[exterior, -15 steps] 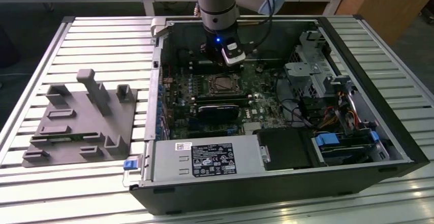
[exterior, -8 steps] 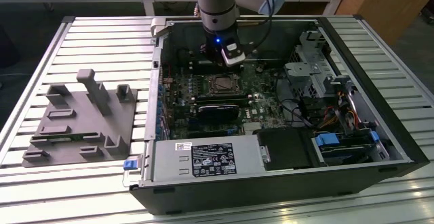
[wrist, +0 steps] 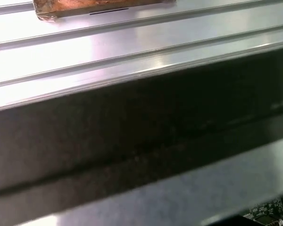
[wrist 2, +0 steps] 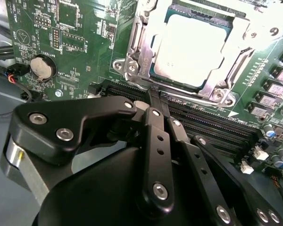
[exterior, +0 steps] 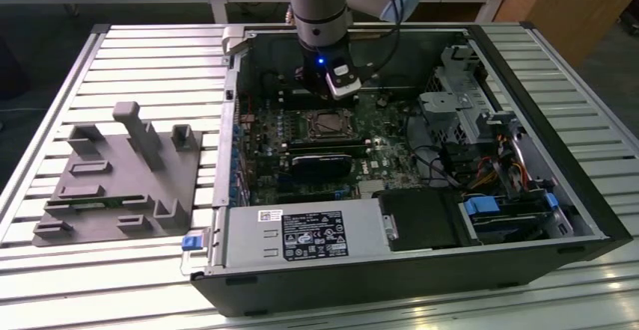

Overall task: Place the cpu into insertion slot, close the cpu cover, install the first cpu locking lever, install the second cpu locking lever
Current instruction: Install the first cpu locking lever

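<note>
Though the arm hangs low inside the open computer case (exterior: pixel 589 218), its gripper (wrist 2: pixel 155 101) holds nothing; in the second wrist view the black fingers (wrist 2: pixel 156 141) look drawn close together, tips just short of the socket. The cpu (wrist 2: pixel 188 49) already lies in the insertion slot (wrist 2: pixel 153 70) at the upper middle of that view, its pale metal face glaring under the light, and the cpu cover (wrist 2: pixel 137 47) frames it. I'd judge the chip light, stiff and slick, and easily harmed underneath, best taken by its edges; the thin cover and its levers look springy. In the exterior view the case lies on a ribbed metal table (exterior: pixel 150 60), a grey fixture (exterior: pixel 120 173) at centre left, wooden benches beyond.
</note>
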